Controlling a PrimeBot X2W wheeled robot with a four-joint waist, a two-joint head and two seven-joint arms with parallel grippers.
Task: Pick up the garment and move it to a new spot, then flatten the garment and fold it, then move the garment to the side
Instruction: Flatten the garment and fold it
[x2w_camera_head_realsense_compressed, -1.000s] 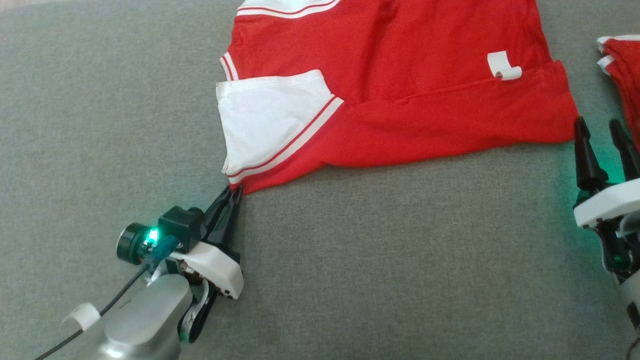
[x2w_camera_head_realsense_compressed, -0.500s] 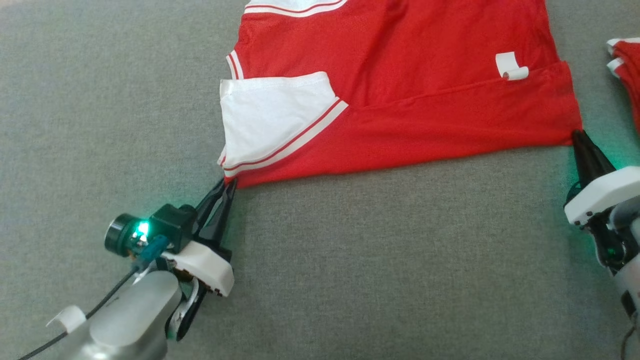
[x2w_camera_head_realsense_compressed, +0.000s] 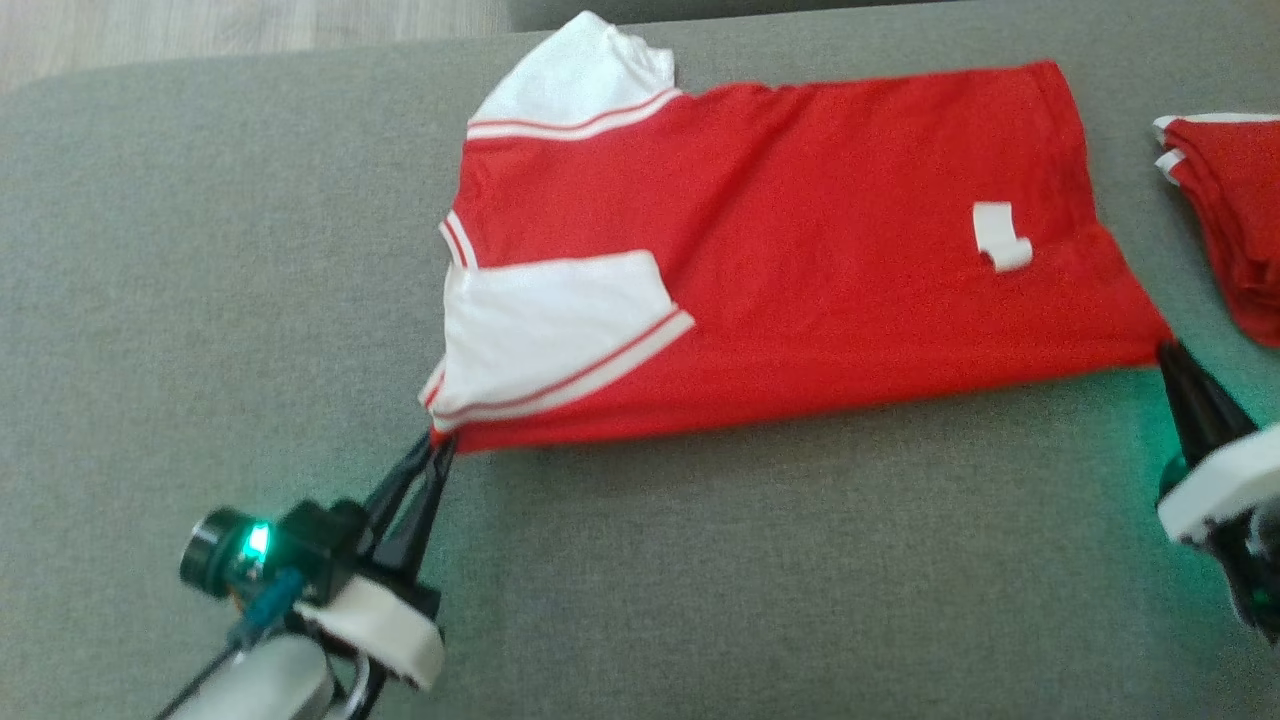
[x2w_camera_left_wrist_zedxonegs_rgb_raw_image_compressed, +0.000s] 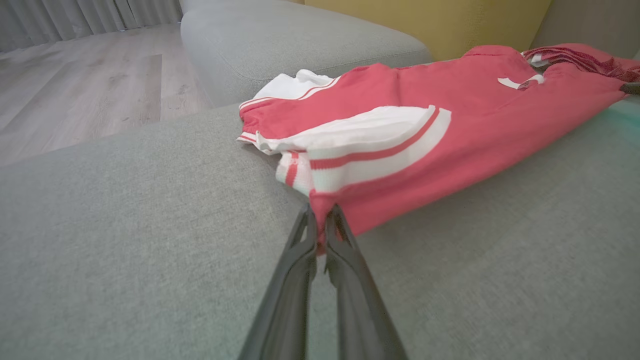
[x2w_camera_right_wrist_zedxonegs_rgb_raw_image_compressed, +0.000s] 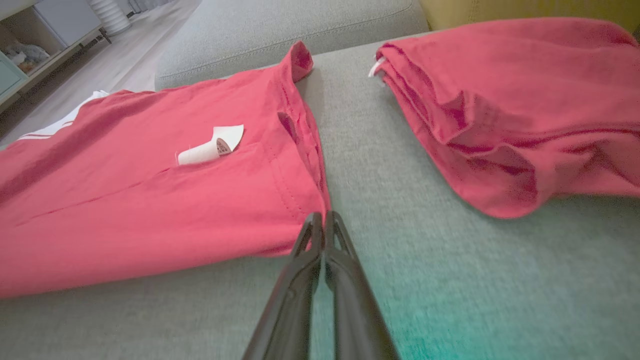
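Support: grey fabric cushion (x2w_camera_head_realsense_compressed: 700, 560). Directly on it: red garment (x2w_camera_head_realsense_compressed: 800, 270) w/ white sleeves, laid flat, approx. centre; 2nd red garment (x2w_camera_head_realsense_compressed: 1235, 220), folded, R side, apart from 1st.

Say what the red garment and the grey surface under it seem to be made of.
The red garment looks like thin, matte knit fabric, perhaps jersey: it creases and drapes softly. The grey surface looks like coarse woven upholstery, matte, with a flecked weave, probably padded.
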